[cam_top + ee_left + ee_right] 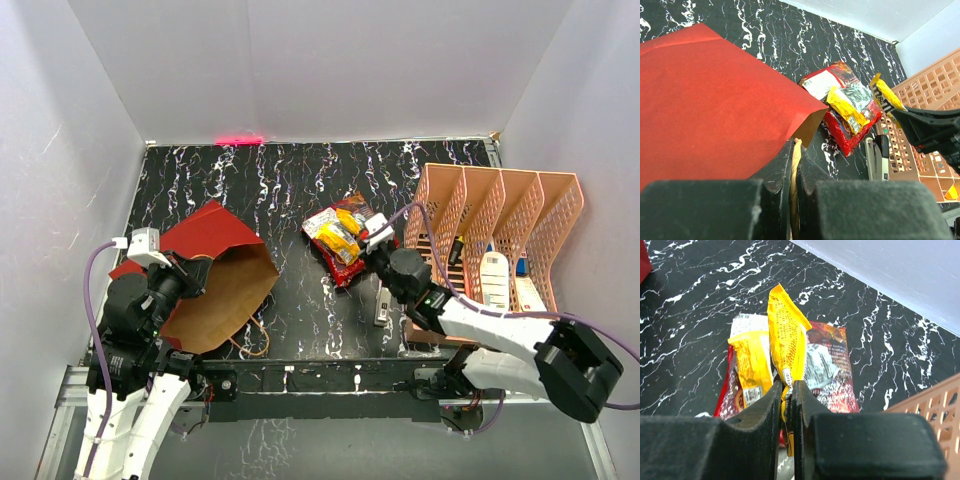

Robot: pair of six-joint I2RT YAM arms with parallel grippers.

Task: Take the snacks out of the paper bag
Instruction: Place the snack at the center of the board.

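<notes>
The red paper bag (215, 270) lies on its side at the left, its brown mouth facing right; it fills the left part of the left wrist view (710, 100). My left gripper (796, 145) is shut on the bag's tan cord handle (796, 165) at the mouth edge. My right gripper (786, 385) is shut on a yellow snack packet (786, 335), held upright just above a pile of snacks (342, 238): red, silver and another yellow packet (751, 365). The held packet also shows in the left wrist view (885, 95). The bag's inside is largely visible in the top view.
A salmon lattice file rack (500, 235) stands at the right with a white bottle (494, 278) in it. A slim grey-and-white gadget (381, 305) lies on the black marbled table (300, 180) between the pile and the rack. Grey walls close in the sides.
</notes>
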